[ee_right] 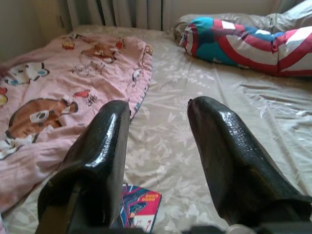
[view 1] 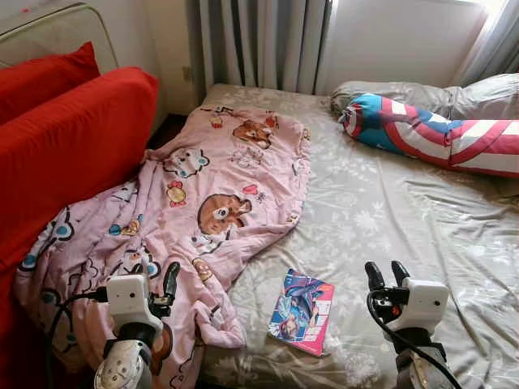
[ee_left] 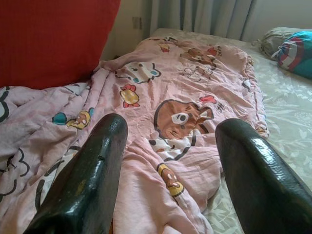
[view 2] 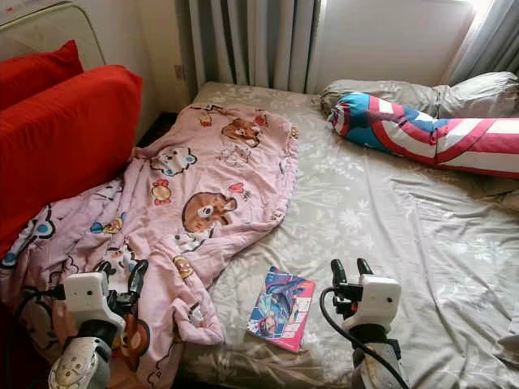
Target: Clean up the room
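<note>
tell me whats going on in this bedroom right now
The robot stands at the foot of a bed with a grey floral sheet, holding nothing. Its left gripper hovers open above the crumpled pink cartoon-print blanket, and its right gripper hovers open above the sheet, just right of a colourful pink-edged book lying near the bed's edge. A red, white and blue striped bolster pillow lies by the head end, and red cushions sit on the left.

book (ee_right: 139,210) partly behind right pincer (ee_right: 158,146), striped bolster (view 1: 454,134) cut off
</note>
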